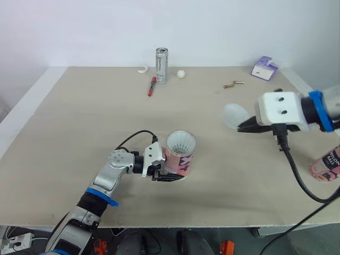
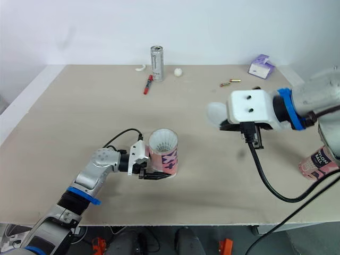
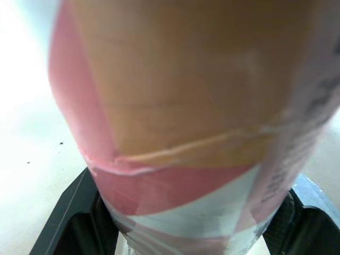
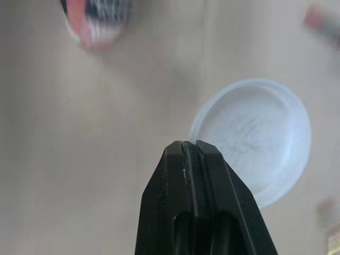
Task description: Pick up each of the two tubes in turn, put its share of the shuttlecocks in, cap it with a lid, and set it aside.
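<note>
Pink printed tube (image 1: 179,156) upright on the beige table (image 1: 79,133). Clamped low on its wall between the two black fingers of the left gripper (image 1: 171,175). White feather skirt of a shuttlecock (image 1: 181,142) in the open mouth, above the fingers. No lid on this tube.

Head views, right side: right gripper (image 1: 240,127) raised over the table, well apart from the left gripper, fingertips pointed toward the held tube. Translucent white lid (image 1: 234,115) pinched at its rim, disc jutting ahead of the fingertips. Second tube (image 1: 325,164), pink, behind the right gripper on its outer side, near the table edge. Far beyond both grippers, at the back of the table: silver can (image 1: 161,65), red pen (image 1: 152,86), small white ball (image 1: 181,74), two batteries (image 1: 234,84), purple tissue pack (image 1: 264,68).

Left wrist view: tube wall in pink, tan and white, pressed between the fingers (image 3: 69,212), one on each side, both touching.

Right wrist view: fingers pressed together at the tips, nipping the near rim of the lid; disc flat-on just past the tips, over bare table. Blurred pink shape farther ahead, identity not clear.
</note>
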